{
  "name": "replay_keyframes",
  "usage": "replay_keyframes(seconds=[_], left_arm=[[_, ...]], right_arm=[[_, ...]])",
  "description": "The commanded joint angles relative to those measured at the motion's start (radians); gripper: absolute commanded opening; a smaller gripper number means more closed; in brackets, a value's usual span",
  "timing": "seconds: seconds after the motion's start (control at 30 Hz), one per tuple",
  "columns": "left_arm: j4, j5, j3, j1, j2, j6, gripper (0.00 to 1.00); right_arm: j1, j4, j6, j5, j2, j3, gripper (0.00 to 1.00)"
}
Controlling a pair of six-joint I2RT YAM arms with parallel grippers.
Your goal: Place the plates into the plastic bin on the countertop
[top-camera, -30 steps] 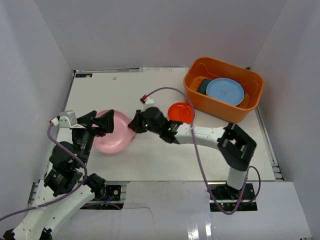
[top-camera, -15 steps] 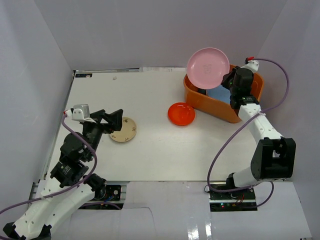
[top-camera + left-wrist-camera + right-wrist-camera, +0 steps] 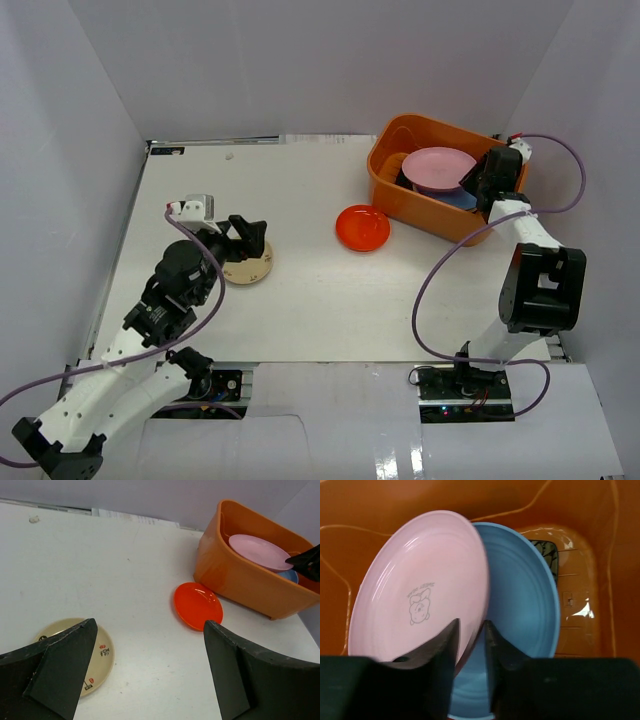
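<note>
Pink plate (image 3: 437,167) lies tilted on the blue plate (image 3: 525,610) inside the orange bin (image 3: 385,195), upper right; right gripper (image 3: 470,632) straddles its rim, grip unclear. Left gripper (image 3: 149,630) spread wide over the beige patterned plate (image 3: 102,652).

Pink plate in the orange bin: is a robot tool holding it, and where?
The right tool straddles the rim of the pink plate, one finger each side; whether it pinches cannot be told.

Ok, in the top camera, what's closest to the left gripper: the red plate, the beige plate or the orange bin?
1. Beige patterned plate, right under the left gripper.
2. Red plate, off to its right.
3. Orange bin, in the far right corner.
</note>
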Motion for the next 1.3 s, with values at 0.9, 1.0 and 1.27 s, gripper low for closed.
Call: replay_keyframes(seconds=[0.9, 1.0, 1.27], left_arm=[[-0.184, 0.051, -0.062, 0.085, 0.309, -0.43, 0.98], [-0.209, 0.074, -0.103, 0.135, 0.292, -0.474, 0.98], [-0.169, 0.244, -0.258, 0.372, 0.281, -0.525, 0.98]], right_arm=[[0.422, 0.801, 0.605, -0.015, -0.286, -0.876, 0.56], [0.436, 0.927, 0.671, -0.006, -0.144, -0.856, 0.53], [0.487, 1.062, 0.773, 0.046, 0.119, -0.741, 0.44]])
